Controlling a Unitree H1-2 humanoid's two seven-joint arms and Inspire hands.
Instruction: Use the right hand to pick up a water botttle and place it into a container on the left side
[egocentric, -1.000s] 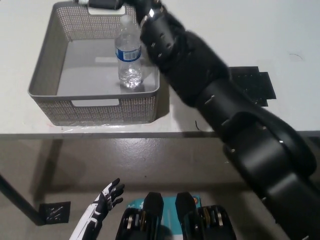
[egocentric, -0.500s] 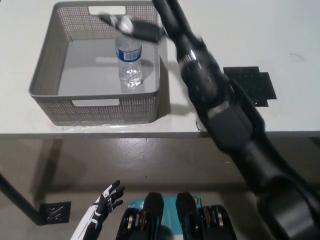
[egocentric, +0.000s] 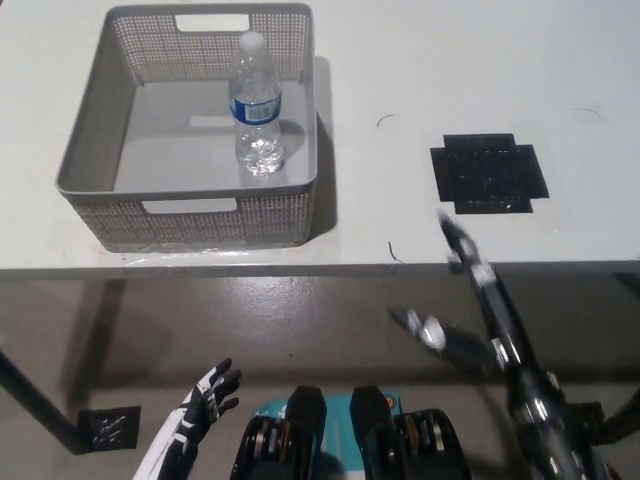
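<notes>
Clear bottle (egocentric: 256, 105) upright in grey basket (egocentric: 190, 215), counter's left | right robot hand (egocentric: 470, 300) blurred, fingers spread, empty | I'd watch: bottle tipping if counter jolts | left robot hand (egocentric: 205, 400) open, idle.

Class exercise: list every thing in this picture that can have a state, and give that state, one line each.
water bottle: upright, capped, inside the basket, held by nothing.
basket: on the table, open-topped, holding only the bottle.
right hand: open, blurred, below the table edge, holding nothing.
left hand: open, resting low at lower left.
black mat: flat on the table, bare.
</notes>
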